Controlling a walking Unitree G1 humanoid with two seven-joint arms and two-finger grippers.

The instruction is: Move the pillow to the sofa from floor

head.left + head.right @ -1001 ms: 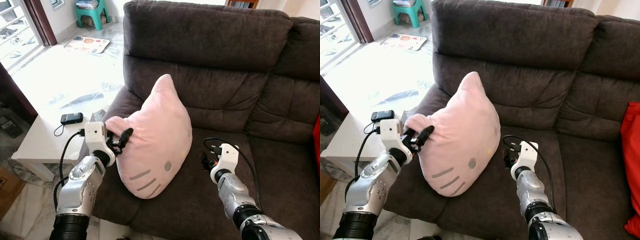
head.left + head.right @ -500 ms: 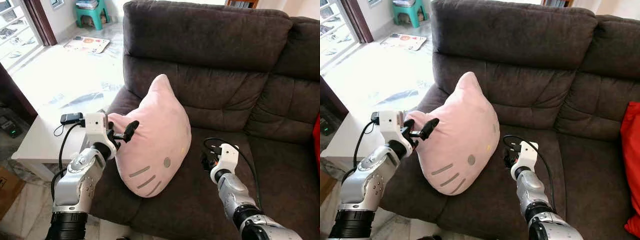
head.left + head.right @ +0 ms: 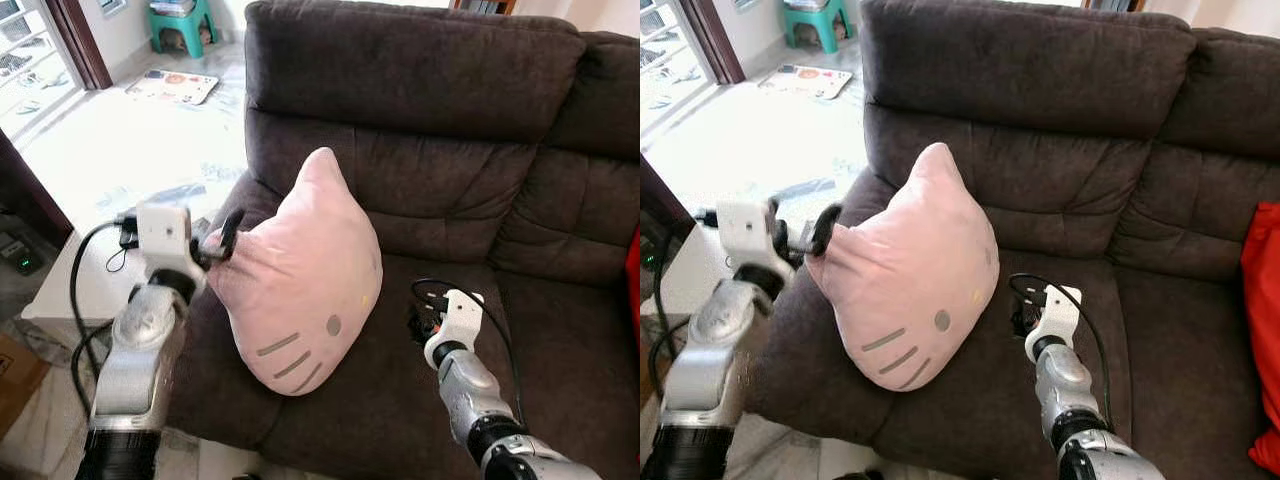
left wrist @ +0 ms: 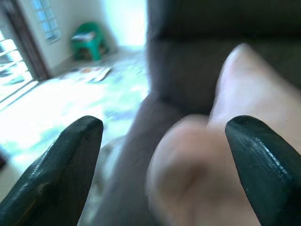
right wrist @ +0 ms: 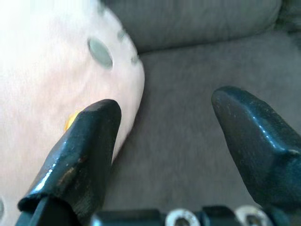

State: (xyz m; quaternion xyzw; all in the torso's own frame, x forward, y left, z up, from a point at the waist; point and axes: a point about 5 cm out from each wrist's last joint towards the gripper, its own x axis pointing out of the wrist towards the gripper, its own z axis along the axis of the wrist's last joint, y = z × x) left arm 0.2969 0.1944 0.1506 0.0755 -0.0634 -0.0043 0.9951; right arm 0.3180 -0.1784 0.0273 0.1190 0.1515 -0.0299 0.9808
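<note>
On the dark brown fabric sofa [image 3: 420, 120] leans the pink cat-face plush pillow [image 3: 300, 275]; left gripper [image 4: 164, 155] spread at its ear, right gripper [image 5: 164, 136] spread beside it.

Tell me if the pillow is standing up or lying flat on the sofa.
Standing up, tilted. The pillow rests on its lower edge on the sofa seat, one ear pointing up against the backrest, its face turned outward.

Green stool [image 3: 183, 24] beyond white table [image 3: 85, 290], red cushion [image 3: 1262, 330].
</note>
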